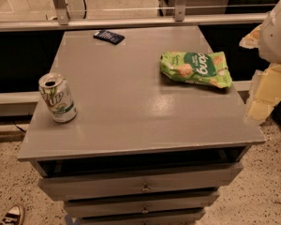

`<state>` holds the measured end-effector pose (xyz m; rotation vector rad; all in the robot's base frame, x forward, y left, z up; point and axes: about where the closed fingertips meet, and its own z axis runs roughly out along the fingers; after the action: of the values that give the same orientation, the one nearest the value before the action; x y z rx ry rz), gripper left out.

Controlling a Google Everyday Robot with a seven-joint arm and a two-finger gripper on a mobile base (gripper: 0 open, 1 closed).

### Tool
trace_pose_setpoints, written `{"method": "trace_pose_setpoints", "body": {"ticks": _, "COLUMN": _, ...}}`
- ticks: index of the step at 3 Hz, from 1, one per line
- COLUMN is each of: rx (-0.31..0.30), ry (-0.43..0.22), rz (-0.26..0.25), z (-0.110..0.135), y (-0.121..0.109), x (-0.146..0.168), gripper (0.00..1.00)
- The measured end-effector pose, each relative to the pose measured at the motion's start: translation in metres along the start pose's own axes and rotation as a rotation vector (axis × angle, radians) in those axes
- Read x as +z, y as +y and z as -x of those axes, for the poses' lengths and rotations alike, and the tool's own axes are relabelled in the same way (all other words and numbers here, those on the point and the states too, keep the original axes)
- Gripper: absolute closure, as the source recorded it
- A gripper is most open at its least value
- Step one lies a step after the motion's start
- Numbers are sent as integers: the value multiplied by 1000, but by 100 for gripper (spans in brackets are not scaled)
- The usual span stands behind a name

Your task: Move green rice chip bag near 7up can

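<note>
Where the speckled floor (262,191) meets the bottom left corner, the toe of a shoe (11,214) pokes in. Beside it rises the front of a grey table (131,125) with a stack of drawers (143,186) under its top.

On the near left part of the table stands the 7up can (57,98), upright, close to the left edge, its silver top showing a dark opening.

Off the table's right edge, past its near right corner, hangs a blurred pale yellow shape that is probably the tool (263,95). It is over the floor, not over the tabletop, and touches nothing on it. It is spread open. Above it, at the upper right border, sits a rounded white part of the arm (277,32).

Farther back, on the right half of the table, lies the green rice chip bag (195,69). It is flat, with its long side running left to right and its right end near the table's right edge. The bag is left of the tool and a little farther away than it, with a clear gap between them. The bag and the can are well apart, with bare tabletop between.

At the far edge, left of centre, lies a small dark packet (109,36). Beyond the table a pale rail (131,21) crosses the view.
</note>
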<state>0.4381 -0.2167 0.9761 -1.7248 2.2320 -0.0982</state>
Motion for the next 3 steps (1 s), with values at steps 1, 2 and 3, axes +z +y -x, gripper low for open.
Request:
{"method": "trace_pose_setpoints", "body": {"ticks": 1, "rx": -3, "ry": 0, "rz": -6, "z": 1, "y": -1, "x": 0, "gripper": 0}}
{"method": "trace_pose_setpoints", "body": {"ticks": 2, "rx": -27, "ry": 1, "rz": -58, "z": 5, "y": -6, "x": 3, "gripper": 0}}
{"method": "trace_pose_setpoints", "body": {"ticks": 3, "rx": -21, "ry": -7, "rz": -102, "z": 8, "y": -34, "x": 33, "gripper": 0}}
